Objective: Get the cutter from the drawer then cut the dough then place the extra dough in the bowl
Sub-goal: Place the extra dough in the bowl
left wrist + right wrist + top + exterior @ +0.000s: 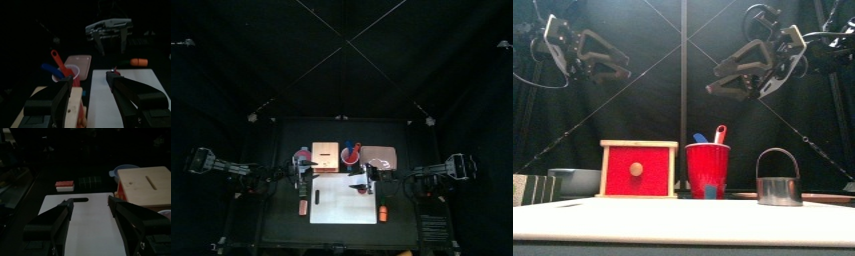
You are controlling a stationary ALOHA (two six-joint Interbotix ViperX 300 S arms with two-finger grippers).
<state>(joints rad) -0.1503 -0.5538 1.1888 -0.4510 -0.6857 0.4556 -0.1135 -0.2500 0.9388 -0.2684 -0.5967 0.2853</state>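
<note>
Both arms hang high above the table and both pincers are released. The left gripper (90, 80) and the right gripper (90, 201) hold their jaws wide apart with nothing between them.

The cutter (780, 188) is not in the drawer. It stands upright on the table's right part, wire handle up, to the right of the cup (708, 168), and the front view shows a small gap between the two. The box (640, 170) stands in the back half of the table with its red drawer front closed, and the bowl (125, 169) is just to its left. The board (87, 225) lies in the middle, and no dough can be seen on it.

The step in hand is probably to take the cutter by its handle, and this is where it could go wrong:
- The wire is thin, so it may slip out of the jaws or tip the cutter over.
- A jaw that comes down so wide may strike the cup and spill the knives (714, 135).
- Pulling the closed drawer would be a wasted move — and could drag the light box.
- If the dough is really absent, the cutting has nothing to press on.
</note>
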